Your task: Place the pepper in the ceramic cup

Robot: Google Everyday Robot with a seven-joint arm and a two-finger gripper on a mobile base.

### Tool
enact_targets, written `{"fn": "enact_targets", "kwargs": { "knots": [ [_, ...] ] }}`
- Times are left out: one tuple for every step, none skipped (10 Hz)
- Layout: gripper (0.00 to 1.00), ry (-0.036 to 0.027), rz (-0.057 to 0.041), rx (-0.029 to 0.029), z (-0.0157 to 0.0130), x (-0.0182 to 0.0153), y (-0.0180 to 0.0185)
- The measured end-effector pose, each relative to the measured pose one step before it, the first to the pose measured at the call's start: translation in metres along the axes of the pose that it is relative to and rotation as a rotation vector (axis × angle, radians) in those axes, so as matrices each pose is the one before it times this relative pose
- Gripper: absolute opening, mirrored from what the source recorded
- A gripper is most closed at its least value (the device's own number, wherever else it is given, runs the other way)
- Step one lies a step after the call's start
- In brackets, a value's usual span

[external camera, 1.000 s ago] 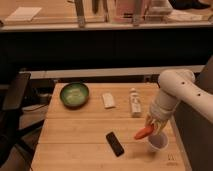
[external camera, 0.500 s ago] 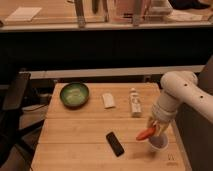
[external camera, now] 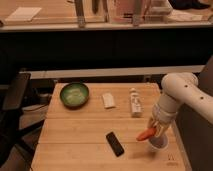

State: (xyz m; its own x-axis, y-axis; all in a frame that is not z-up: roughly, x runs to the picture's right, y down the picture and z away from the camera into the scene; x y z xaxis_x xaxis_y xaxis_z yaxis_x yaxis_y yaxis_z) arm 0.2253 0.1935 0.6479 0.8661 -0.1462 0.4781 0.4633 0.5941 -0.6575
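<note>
Near a likely remote (external camera: 115,143), the end effector (external camera: 156,129) grips pepper (external camera: 145,134) over ceramic cup (external camera: 159,144).

White, smooth, rounded arm (external camera: 181,95) with bulbous joints; pale end effector (external camera: 154,131) low over the table's (external camera: 80,135) right side.

Pepper (external camera: 145,134): small, slender, orange-red, tapered. Lies near-horizontal, point toward frame left, clamped in hand (external camera: 155,129) at lower right of frame, just over left side of cup rim. Cup (external camera: 159,143): small, plain white, upright on surface (external camera: 80,135) near right edge, top partly hidden by hand.
</note>
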Motion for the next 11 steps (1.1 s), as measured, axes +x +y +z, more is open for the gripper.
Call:
{"fn": "enact_targets", "kwargs": {
  "knots": [
    [0.02, -0.00064, 0.00368, 0.0, 0.0011, 0.00069, 0.0001],
    [0.02, -0.0002, 0.00466, -0.00025, 0.00118, 0.00075, -0.00004],
    [0.02, -0.00003, 0.0036, -0.00004, 0.00092, 0.00048, -0.00025],
    [0.02, 0.00021, 0.00311, -0.00029, 0.00086, 0.00049, -0.00016],
    [0.02, -0.00026, 0.00189, -0.00059, 0.00069, 0.00028, 0.00001],
    [0.02, -0.0003, 0.00138, -0.00019, 0.00064, 0.00021, -0.00011],
    [0.02, 0.0001, 0.0027, -0.00019, 0.00068, 0.00054, 0.00006],
    [0.02, -0.00074, 0.00498, -0.00005, 0.00105, 0.0005, -0.00019],
    [0.03, -0.00019, 0.00298, -0.00014, 0.00064, 0.00049, -0.00002],
    [0.05, -0.00058, 0.00177, -0.00038, 0.00046, 0.0001, -0.00007],
    [0.11, -0.00062, 0.00285, -0.00068, 0.00054, 0.00036, 0.00018]
  ]
}}
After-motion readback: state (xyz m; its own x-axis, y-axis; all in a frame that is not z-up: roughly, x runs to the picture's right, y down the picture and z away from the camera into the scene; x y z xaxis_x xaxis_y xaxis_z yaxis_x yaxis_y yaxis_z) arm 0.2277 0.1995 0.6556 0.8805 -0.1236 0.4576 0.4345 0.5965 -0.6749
